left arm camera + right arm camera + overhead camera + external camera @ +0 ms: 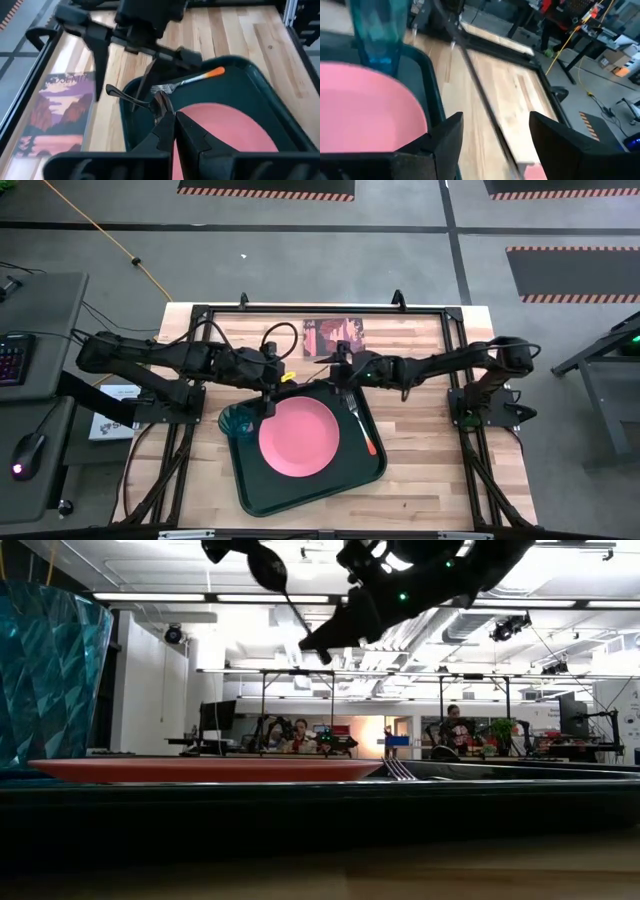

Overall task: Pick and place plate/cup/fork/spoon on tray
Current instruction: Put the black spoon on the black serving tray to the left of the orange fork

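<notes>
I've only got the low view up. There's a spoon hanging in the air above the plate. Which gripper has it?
Observer: The left gripper. Its wrist view shows the fingers shut on the bowl end of the spoon.
Operator: Is the right one carrying anything?
Observer: No. The right gripper is open and empty, over the far edge of the tray.
Operator: Where exactly is the fork lying?
Observer: The fork lies in the tray, between the plate and the tray's right rim.
</notes>
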`<move>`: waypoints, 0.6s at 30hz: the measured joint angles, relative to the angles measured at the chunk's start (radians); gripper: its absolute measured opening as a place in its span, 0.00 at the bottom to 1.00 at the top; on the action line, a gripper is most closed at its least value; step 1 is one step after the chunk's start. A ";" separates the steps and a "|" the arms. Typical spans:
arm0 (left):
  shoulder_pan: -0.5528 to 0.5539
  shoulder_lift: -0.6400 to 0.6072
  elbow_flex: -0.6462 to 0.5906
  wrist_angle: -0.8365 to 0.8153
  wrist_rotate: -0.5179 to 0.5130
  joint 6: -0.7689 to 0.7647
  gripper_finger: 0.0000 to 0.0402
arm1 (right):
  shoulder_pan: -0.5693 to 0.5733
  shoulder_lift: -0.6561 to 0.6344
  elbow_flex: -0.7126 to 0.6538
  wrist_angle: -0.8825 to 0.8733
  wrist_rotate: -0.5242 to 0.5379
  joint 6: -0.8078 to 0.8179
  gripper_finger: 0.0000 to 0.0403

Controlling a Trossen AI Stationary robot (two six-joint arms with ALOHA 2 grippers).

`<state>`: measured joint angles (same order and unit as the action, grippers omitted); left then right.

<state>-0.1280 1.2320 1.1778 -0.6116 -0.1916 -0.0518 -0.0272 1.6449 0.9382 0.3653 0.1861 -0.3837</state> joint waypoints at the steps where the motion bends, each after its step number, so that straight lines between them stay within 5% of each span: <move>1: 0.000 0.000 0.000 -0.007 -0.001 0.000 0.00 | 0.001 0.005 0.004 -0.010 -0.001 -0.003 0.53; 6: 0.000 0.000 0.000 -0.005 -0.002 -0.011 0.00 | 0.001 0.012 0.010 -0.012 -0.001 -0.003 0.43; 14: 0.000 0.000 0.000 -0.017 -0.012 -0.025 0.00 | 0.000 0.012 0.010 -0.022 0.005 -0.010 0.06; 18: 0.000 0.000 0.000 -0.015 -0.031 -0.023 0.01 | 0.001 0.012 0.008 -0.040 0.002 -0.011 0.04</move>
<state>-0.1276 1.2316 1.1782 -0.6266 -0.2230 -0.0747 -0.0257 1.6569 0.9466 0.3254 0.1886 -0.3948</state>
